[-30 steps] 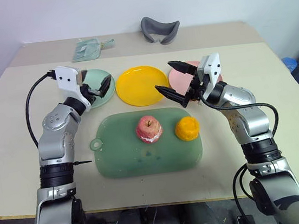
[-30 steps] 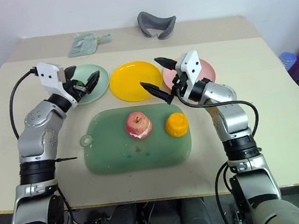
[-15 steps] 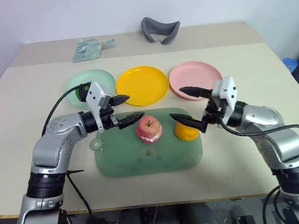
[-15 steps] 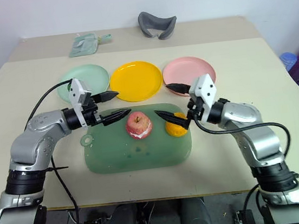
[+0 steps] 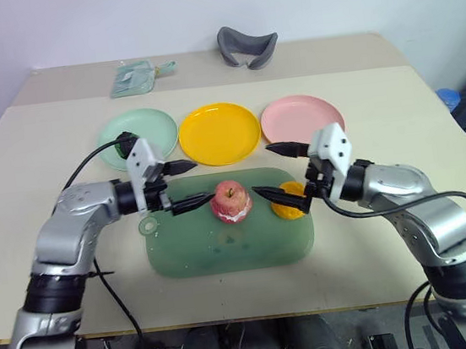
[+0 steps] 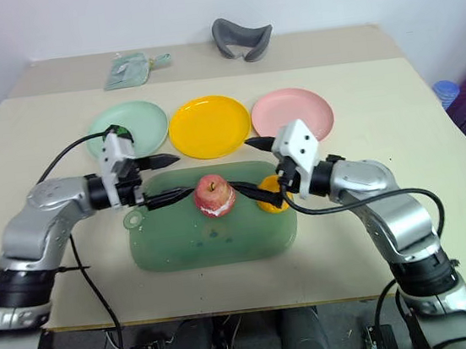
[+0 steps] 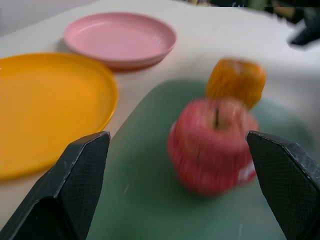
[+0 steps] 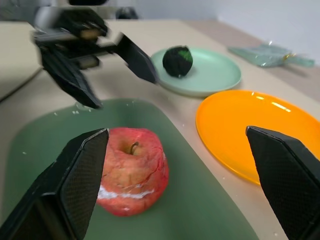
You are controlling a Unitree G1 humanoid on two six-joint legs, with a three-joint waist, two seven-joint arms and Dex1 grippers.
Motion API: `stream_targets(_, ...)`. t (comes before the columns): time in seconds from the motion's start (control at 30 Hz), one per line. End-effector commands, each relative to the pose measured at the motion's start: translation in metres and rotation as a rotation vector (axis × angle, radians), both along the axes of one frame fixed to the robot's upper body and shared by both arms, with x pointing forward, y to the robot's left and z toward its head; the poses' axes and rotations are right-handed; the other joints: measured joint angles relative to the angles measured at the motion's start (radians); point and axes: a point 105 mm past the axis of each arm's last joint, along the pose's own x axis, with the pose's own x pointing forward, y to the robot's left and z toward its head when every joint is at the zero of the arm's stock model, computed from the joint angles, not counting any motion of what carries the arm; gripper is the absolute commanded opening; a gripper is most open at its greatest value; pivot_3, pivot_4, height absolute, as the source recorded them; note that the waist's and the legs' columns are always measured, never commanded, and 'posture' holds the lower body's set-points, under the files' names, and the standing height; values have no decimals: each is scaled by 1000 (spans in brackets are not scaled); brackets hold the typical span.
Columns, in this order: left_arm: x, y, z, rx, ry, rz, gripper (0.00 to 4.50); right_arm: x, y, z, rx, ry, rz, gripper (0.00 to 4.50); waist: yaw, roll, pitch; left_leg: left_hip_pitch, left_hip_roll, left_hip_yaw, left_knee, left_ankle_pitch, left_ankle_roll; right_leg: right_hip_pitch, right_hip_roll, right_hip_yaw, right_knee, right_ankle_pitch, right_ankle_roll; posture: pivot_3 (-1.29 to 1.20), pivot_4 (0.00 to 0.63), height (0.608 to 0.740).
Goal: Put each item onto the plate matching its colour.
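Observation:
A red-pink apple [image 5: 230, 202] and an orange-yellow lumpy fruit [image 5: 288, 201] sit on the dark-green tray [image 5: 225, 248]. The dark green-and-black fruit [image 8: 177, 61] lies on the mint green plate [image 5: 152, 125]. The yellow plate [image 5: 219, 133] and the pink plate [image 5: 301, 117] are bare. My left gripper [image 5: 193, 182] is open just left of the apple, pointing right at it. Open as well, my right gripper [image 5: 261, 169] points left from above the orange fruit, which it partly hides. The apple lies between the two grippers, touched by neither.
A grey curved band [image 5: 247, 45] and a pale green pouch [image 5: 138, 77] lie on the far part of the table. The three plates stand in a row just behind the tray. Bare tabletop [image 5: 395, 112] runs to the right of the pink plate.
Both arms dropped and drew back toward the tray. The left gripper swung off the mint plate to point at the apple. The right gripper sank from the pink plate to over the orange fruit.

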Motion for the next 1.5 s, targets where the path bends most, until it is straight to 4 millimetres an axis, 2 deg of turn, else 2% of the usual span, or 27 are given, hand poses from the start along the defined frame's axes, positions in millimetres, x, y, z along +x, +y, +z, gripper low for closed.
stream_targets(0.03,-17,13,13,17,-104,-27,4438,4,14,1,-20,25,16,4500,3,0,0,0,0,0,0,0,0,0,0,0,0,0,0,0,150,740)
stream_targets(0.2,-44,27,2,43,-9,-79,4438,2,32,-8,-58,99,106,4500,6,0,0,-2,0,0,0,0,1,-1,-1,0,0,0,0,0,150,740)
stream_targets(0.43,-56,33,-2,42,16,-48,4438,1,36,-19,-69,175,177,4500,1,0,0,-2,0,0,0,-1,1,-1,-1,0,0,0,0,0,150,740)
stream_targets(0.8,-63,21,-13,25,8,-36,4438,9,32,-37,-95,245,182,4500,1,0,0,-2,0,0,0,-1,1,-2,-1,0,0,0,0,0,150,740)
stream_targets(1.13,-65,18,-15,-4,7,-24,4438,21,32,-52,-100,255,150,4500,0,0,0,-2,0,0,0,-1,1,-2,-1,0,0,0,0,0,150,740)
stream_targets(1.23,-66,17,-16,-4,6,-19,4500,25,29,-55,-88,258,133,3582,2,0,0,-2,0,0,0,-1,1,-2,-1,0,0,0,0,0,150,740)
stream_targets(1.3,-65,16,-16,-10,3,-12,4500,29,27,-57,-74,252,113,2646,3,0,0,-2,0,0,0,-1,1,-1,-1,0,0,0,0,0,150,740)
stream_targets(1.33,-65,16,-17,-10,3,-10,4500,31,25,-57,-63,250,102,2387,3,0,0,-2,0,0,0,-1,1,-1,-1,0,0,0,0,0,150,740)
stream_targets(1.43,-63,13,-19,-5,1,-4,4500,34,16,-55,-40,235,77,2387,3,0,0,-2,0,0,0,-1,1,0,-1,0,0,0,0,0,150,740)
stream_targets(1.5,-59,12,-16,-26,-7,9,4500,36,10,-44,13,212,57,2387,4,0,0,-1,0,0,0,-1,1,-1,-1,0,0,0,0,0,150,740)
